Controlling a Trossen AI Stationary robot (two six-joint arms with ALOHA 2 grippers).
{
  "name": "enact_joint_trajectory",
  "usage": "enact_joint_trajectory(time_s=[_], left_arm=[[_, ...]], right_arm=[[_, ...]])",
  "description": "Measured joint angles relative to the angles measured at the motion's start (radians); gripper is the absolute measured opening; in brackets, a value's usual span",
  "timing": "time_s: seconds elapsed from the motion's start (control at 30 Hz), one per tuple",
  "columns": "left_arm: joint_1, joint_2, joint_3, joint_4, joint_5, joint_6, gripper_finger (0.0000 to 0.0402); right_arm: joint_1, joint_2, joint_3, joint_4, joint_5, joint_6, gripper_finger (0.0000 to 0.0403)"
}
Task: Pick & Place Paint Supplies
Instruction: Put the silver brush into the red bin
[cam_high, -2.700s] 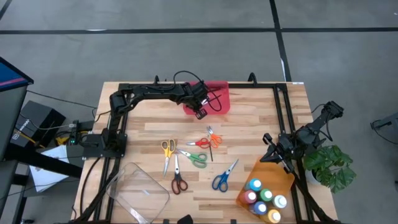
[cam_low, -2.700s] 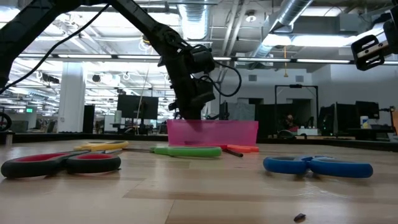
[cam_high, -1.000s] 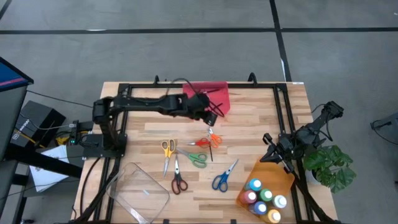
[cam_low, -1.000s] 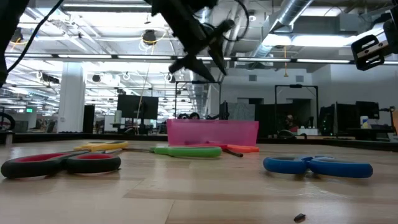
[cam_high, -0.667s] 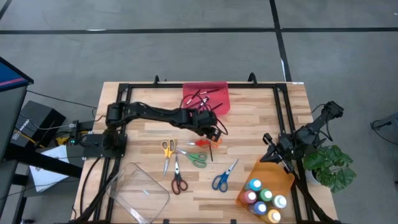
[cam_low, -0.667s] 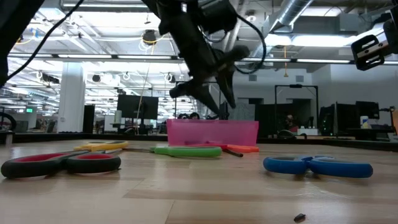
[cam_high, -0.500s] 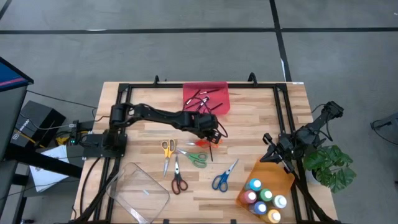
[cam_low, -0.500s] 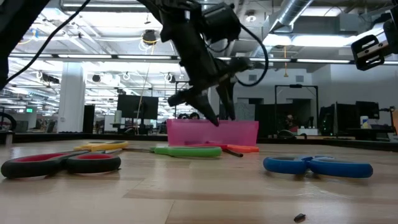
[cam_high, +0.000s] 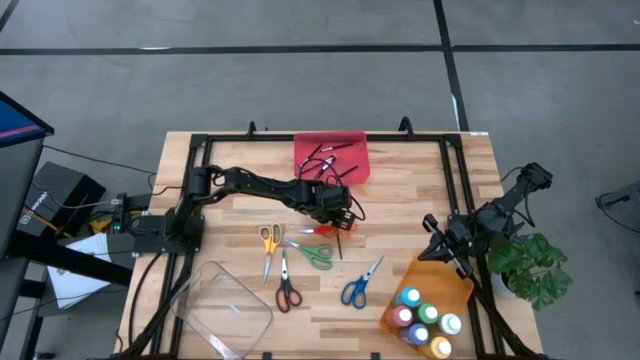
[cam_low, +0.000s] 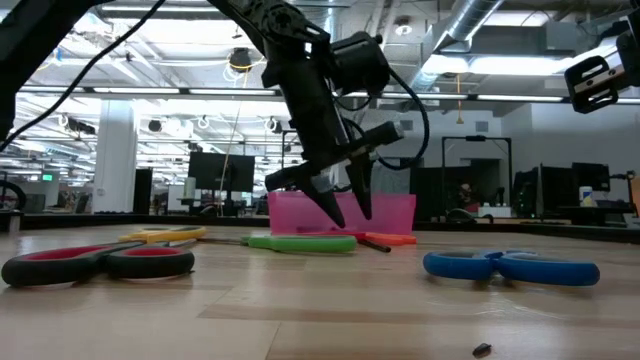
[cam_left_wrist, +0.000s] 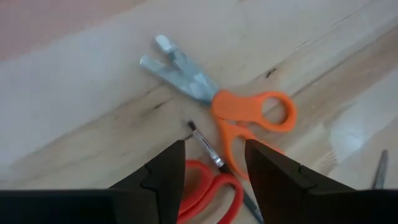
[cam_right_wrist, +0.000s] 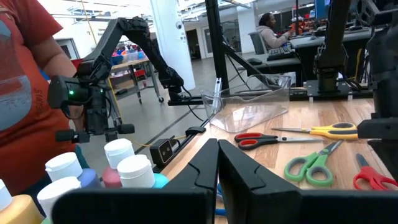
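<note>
My left gripper (cam_high: 341, 216) (cam_left_wrist: 214, 167) hangs open just above the table, near its middle, fingers slanting down. Below it a thin dark brush (cam_left_wrist: 206, 146) lies flat on the wood between the orange scissors (cam_left_wrist: 247, 116) (cam_high: 346, 224) and the red scissors (cam_left_wrist: 208, 191) (cam_high: 318, 230). The low view shows the fingertips (cam_low: 337, 218) apart and clear of the table. Several more brushes lie in the red tray (cam_high: 334, 156) at the far edge. Paint bottles (cam_high: 424, 314) stand in the orange tray. My right gripper (cam_high: 437, 246) (cam_right_wrist: 217, 165) waits shut at the table's right side.
Green (cam_high: 313, 255), yellow (cam_high: 270, 242), dark-red (cam_high: 286, 288) and blue scissors (cam_high: 358, 285) lie flat nearer the front edge. A clear tray (cam_high: 226, 311) sits at the near left. A person in a red shirt (cam_right_wrist: 25, 74) stands beyond the table's edge.
My left gripper has come from the red tray's near edge toward the table's near edge and moved low over the orange and red scissors, rolling its wrist a little. Its fingers have opened with nothing in them.
</note>
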Motion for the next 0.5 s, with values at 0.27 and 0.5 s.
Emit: enact_joint_trajectory(time_s=[0.27,0.5], left_arm=[[-0.003,0.002,0.0,-0.001,-0.037,-0.02,0.0163],[0.001,0.048,0.002,0.022,-0.025,-0.021,0.0163]], right_arm=[[0.0,0.0,0.0,0.0,0.0,0.0,0.0009],[0.0,0.0,0.0,0.0,0.0,0.0,0.0009]])
